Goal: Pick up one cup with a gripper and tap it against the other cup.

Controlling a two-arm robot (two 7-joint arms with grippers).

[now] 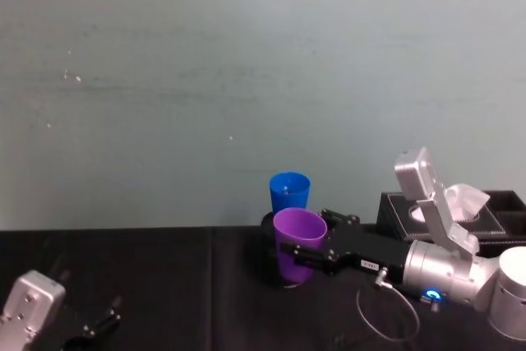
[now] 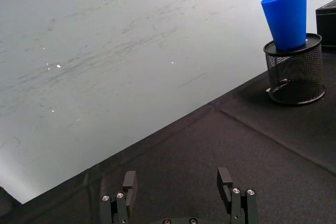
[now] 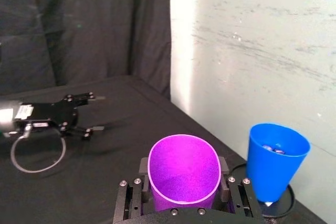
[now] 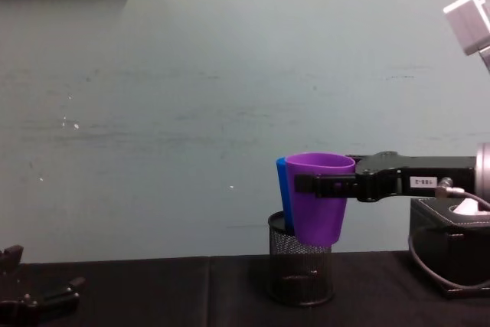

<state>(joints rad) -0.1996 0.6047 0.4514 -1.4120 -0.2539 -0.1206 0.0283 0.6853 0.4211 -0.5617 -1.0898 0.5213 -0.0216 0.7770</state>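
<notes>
- right gripper (image 4: 322,184) comes in from 3 o'clock in the chest view; fingers clamped on either side of the purple cup (image 4: 317,206), just under the rim; white label on its body
- purple cup is upright, mouth up, base off the black cloth (image 1: 156,285); in the chest view it hangs in front of the mesh pen holder (image 4: 300,272)
- blue cup (image 1: 289,190) sits mouth up, on top of the upturned pen holder; in the head view it's at 12 o'clock from the purple cup, just beside it
- right wrist view: purple cup (image 3: 184,174) between the fingers (image 3: 224,167), blue cup (image 3: 274,160) next to it with a narrow gap between the walls; contact: can't tell from the other views, where they overlap
- left wrist view: blue cup (image 2: 287,18) on top of the holder (image 2: 295,73), well away from the left gripper (image 2: 177,182)
- left gripper is idle at 7 o'clock in the head view (image 1: 89,325), low over the cloth; fingers wide apart, holding nothing
- black box (image 1: 401,213) on the cloth at 3 o'clock from the cups, behind the right arm
</notes>
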